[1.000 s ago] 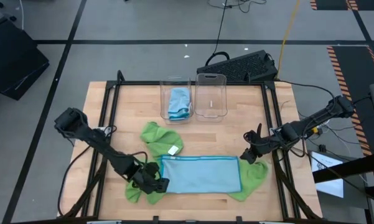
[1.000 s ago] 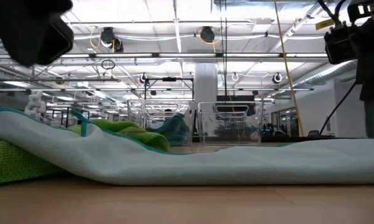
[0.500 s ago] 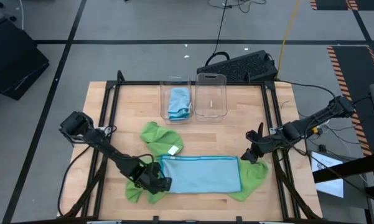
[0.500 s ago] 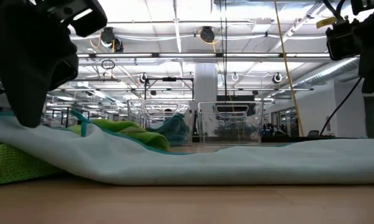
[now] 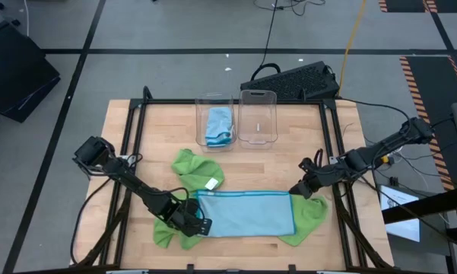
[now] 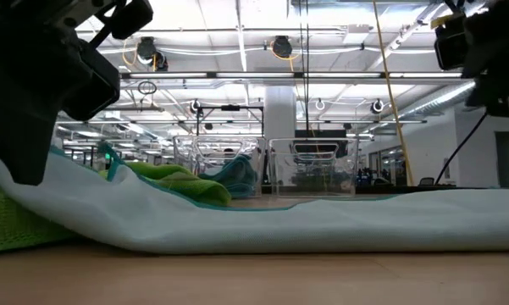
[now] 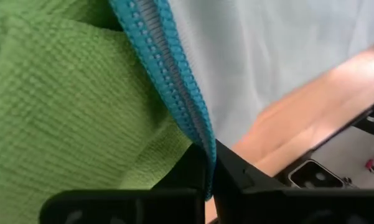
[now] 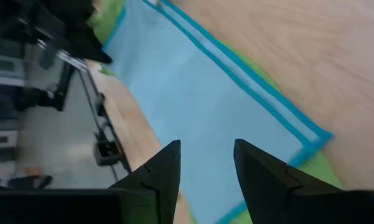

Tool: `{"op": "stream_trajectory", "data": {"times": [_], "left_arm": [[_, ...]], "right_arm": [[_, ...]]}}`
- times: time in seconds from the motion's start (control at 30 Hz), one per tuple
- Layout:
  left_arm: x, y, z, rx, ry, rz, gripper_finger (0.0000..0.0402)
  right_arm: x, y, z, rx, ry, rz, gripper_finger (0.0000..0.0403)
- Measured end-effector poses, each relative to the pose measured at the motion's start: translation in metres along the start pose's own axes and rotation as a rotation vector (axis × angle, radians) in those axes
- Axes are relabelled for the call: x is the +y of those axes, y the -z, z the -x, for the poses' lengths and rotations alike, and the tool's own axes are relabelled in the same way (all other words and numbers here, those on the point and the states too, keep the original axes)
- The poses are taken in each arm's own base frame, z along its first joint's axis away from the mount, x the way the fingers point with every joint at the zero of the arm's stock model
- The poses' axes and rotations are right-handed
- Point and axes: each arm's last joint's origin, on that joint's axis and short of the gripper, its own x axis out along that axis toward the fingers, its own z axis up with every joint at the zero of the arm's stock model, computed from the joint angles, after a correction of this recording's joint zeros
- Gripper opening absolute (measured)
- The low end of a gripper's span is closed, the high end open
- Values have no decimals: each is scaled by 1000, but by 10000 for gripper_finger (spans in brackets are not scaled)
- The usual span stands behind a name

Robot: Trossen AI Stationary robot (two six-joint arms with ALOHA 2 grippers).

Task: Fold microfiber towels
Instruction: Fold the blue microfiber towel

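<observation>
A light blue microfiber towel [image 5: 247, 215] lies as a long rectangle near the table's front edge. Its ends lie over lime green towels at the left [image 5: 166, 234] and right [image 5: 310, 217]. A third green towel [image 5: 198, 169] lies crumpled just beyond it. My left gripper [image 5: 201, 226] is shut on the blue towel's near left corner. My right gripper [image 5: 295, 190] hovers open above the far right corner, with the blue towel [image 8: 193, 93] below its fingers and nothing between them. My left gripper pinches the blue towel's darker hemmed edge [image 7: 190, 118] between its two fingers [image 7: 236, 171], at the towel's left end near the front corner. The fingers slant down from the table's left. One layer or several, I cannot tell. The towel lies on the table, and its left edge [image 6: 110, 161] is raised over the green towel.
Two clear bins stand at the table's far middle: the left one [image 5: 215, 122] holds a folded blue towel, the right one [image 5: 257, 118] shows nothing inside. A dark frame [image 5: 137, 114] runs round the wooden table top. Bare wood lies between the bins and the towels.
My left gripper has come down toward the blue towel's near left corner and shut on its hemmed edge. The towel's left edge now stands a little higher in the low view. The rest of the towel has stayed flat.
</observation>
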Motion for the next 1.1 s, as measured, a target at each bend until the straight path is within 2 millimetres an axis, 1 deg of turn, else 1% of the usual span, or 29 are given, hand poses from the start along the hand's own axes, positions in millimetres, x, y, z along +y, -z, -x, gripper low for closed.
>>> {"op": "stream_trajectory", "data": {"times": [0.1,0.2,0.3,0.4,0.6,0.73,0.97,1.1], "left_arm": [[-2,1,3,5,14,-13,10],[-4,1,4,5,22,-28,6],[-5,1,5,4,25,-29,6],[-4,1,5,-13,23,-32,6],[-8,1,5,-41,69,-68,6],[-9,1,5,-38,85,-84,6],[-9,3,5,-34,85,-80,6],[-9,3,5,-34,84,-79,6]], "right_arm": [[7,-4,-4,-52,-47,-23,144],[16,-11,-14,-94,-103,-10,144],[30,-25,-28,-110,-143,50,144],[47,-47,-46,-97,-164,146,144],[75,-96,-94,-46,-228,359,144],[91,-122,-129,2,-300,486,144],[111,-152,-193,131,-411,625,144],[121,-166,-222,145,-465,711,152]]}}
